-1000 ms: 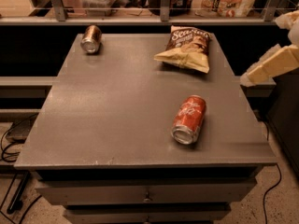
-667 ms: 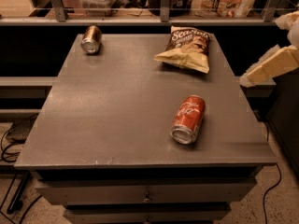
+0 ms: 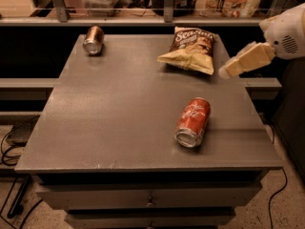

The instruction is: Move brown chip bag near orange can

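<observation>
The brown chip bag (image 3: 189,48) lies flat at the back right of the grey table (image 3: 109,109), its pale yellow-tan end toward the front. The orange can (image 3: 93,39) lies on its side at the back left corner, silver end toward me, far from the bag. My gripper (image 3: 229,69) is cream-coloured and comes in from the right edge of the view. It hovers just right of the bag's front corner, above the table's right edge, and holds nothing.
A bright red can (image 3: 193,122) with white script lies on its side at the front right of the table. A railed shelf (image 3: 162,18) with packages runs behind the table. Drawers (image 3: 150,199) sit below, and cables lie on the floor at both sides.
My gripper has moved left, closer to the chip bag's right side. The bag and both cans have not moved.
</observation>
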Controlling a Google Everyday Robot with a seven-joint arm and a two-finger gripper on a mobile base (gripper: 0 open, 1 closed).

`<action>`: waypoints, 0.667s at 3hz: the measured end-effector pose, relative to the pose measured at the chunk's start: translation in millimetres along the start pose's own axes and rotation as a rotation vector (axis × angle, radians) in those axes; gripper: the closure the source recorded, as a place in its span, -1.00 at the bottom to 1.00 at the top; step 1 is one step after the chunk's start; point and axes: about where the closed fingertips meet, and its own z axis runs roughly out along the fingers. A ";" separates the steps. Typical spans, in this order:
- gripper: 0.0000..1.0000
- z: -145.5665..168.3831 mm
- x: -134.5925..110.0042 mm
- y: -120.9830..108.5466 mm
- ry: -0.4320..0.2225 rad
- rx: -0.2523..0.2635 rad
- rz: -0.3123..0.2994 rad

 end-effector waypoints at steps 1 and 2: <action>-1.00 55.1 -23.7 -15.4 -0.099 -0.001 0.109; -1.00 87.6 -36.8 -26.6 -0.144 -0.008 0.168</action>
